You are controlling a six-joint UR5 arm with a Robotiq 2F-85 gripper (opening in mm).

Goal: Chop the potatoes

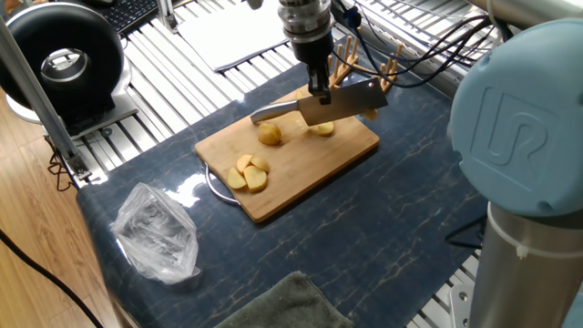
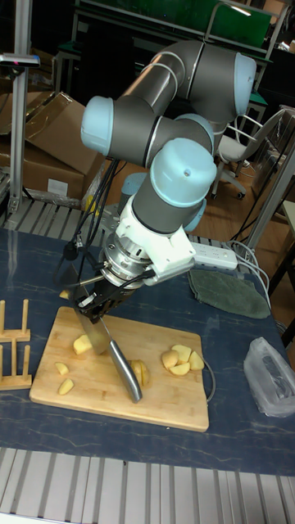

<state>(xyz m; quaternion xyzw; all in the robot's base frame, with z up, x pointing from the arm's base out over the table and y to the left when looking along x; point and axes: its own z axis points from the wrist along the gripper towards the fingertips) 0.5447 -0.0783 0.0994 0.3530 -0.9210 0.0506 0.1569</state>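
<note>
Gripper (image 1: 317,88) fingers pinched on cleaver (image 1: 339,103), blade low over far half of bamboo board (image 1: 310,169). Potatoes: one rounded piece (image 1: 270,135) just beside handle, one piece (image 1: 321,128) under blade, cluster of wedges (image 1: 248,173) near board's front edge. Judgement: keep blade vertical, descend straight through the piece, stop at the board, avoid sideways drag that rolls it

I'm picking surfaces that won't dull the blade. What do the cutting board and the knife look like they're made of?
Cutting board: apparently bamboo or light wood, matte tan with faint lengthwise grain. Knife, held in the gripper: broad grey blade with a dull shine, likely steel; its handle looks like metal too.
</note>
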